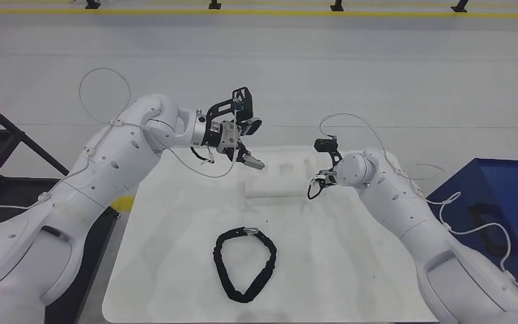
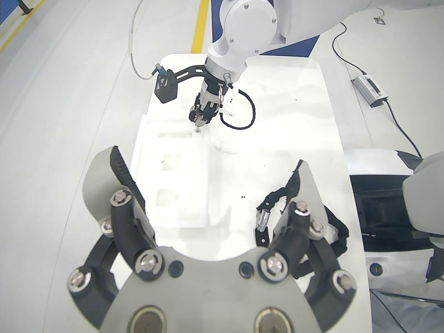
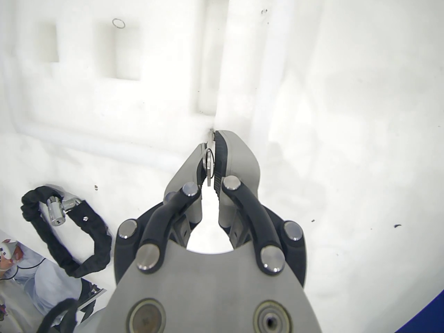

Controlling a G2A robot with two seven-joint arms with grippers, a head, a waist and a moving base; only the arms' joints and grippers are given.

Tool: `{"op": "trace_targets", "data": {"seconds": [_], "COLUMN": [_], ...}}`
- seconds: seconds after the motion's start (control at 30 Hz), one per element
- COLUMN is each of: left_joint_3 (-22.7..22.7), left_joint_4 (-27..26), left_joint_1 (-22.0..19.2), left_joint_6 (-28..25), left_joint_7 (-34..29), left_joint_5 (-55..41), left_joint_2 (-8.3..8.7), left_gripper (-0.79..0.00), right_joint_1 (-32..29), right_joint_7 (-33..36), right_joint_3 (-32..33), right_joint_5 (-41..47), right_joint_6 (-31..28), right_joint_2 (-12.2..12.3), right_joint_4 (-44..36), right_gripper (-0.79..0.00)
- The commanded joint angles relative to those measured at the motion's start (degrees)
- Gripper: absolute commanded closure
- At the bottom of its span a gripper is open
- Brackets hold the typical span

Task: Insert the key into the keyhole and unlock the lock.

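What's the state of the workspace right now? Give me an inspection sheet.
Surface: white table, a few dark specks.
Job's things: key pinched in the right hand; chain lock lying in a loop on the table, apart from both hands.
Clutter: white foam tray with recesses; small ring in one.
Hands: right hand shut on the key at the tray's slot; left hand open, empty.
Cables: white cable on the right arm; power brick with lead on the floor.
Surroundings: blue container beside the table.

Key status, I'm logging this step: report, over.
Right gripper shut on key at the foam block. Left gripper open above the table. Lock on the table, untouched. Nothing between key and Lock.
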Motion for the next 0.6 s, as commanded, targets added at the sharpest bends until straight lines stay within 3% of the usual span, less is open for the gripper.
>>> {"op": "trace_targets", "data": {"seconds": [0.0, 0.27, 0.57], "left_joint_3": [0.0, 0.0, 0.0], "left_joint_4": [0.0, 0.0, 0.0], "left_joint_1": [0.0, 0.0, 0.0], "left_joint_6": [0.0, 0.0, 0.0], "left_joint_7": [0.0, 0.0, 0.0], "left_joint_5": [0.01, 0.01, 0.01], "left_joint_2": [0.0, 0.0, 0.0], "left_gripper": [-0.785, -0.785, -0.785], "right_joint_1": [0.0, -2.2, -8.58], "right_joint_7": [0.96, 6.53, 13.76], "right_joint_3": [1.18, 6.53, 15.83], "right_joint_5": [-0.21, -2.39, -1.37], "right_joint_6": [-0.01, 1.04, 0.75], "right_joint_2": [0.61, 3.85, 8.02], "right_joint_4": [-1.69, -12.46, -25.52], "right_gripper": [0.0, 0.0, 0.0]}}
